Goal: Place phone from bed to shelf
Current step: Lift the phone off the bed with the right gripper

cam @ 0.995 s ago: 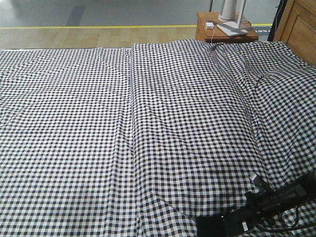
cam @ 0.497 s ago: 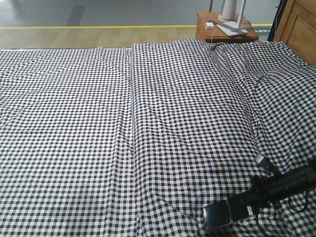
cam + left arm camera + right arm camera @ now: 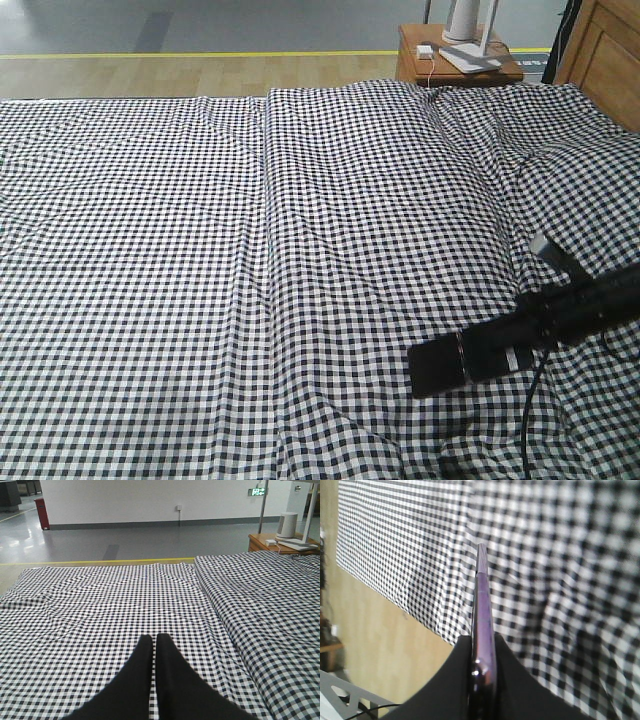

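The phone (image 3: 438, 367) is a glossy black slab held clear above the bed (image 3: 200, 250) at the lower right, tilted steeply. My right gripper (image 3: 482, 356) is shut on its right end. In the right wrist view the phone (image 3: 482, 600) shows edge-on with a pinkish rim, pinched between the two black fingers of my right gripper (image 3: 482, 641). My left gripper (image 3: 153, 640) is shut with nothing in it, low over the checked sheet of the bed (image 3: 90, 595). The shelf is out of view.
A small brown nightstand (image 3: 455, 62) with a white appliance base and a charger stands beyond the bed's far right corner. A brown wooden panel (image 3: 605, 55) rises at the top right. Wood flooring (image 3: 200, 72) and a yellow floor line run behind the bed.
My right gripper has risen from the frame's bottom edge and moved farther over the bed with the phone, which now hangs higher over the sheet. The left gripper has no earlier frame.
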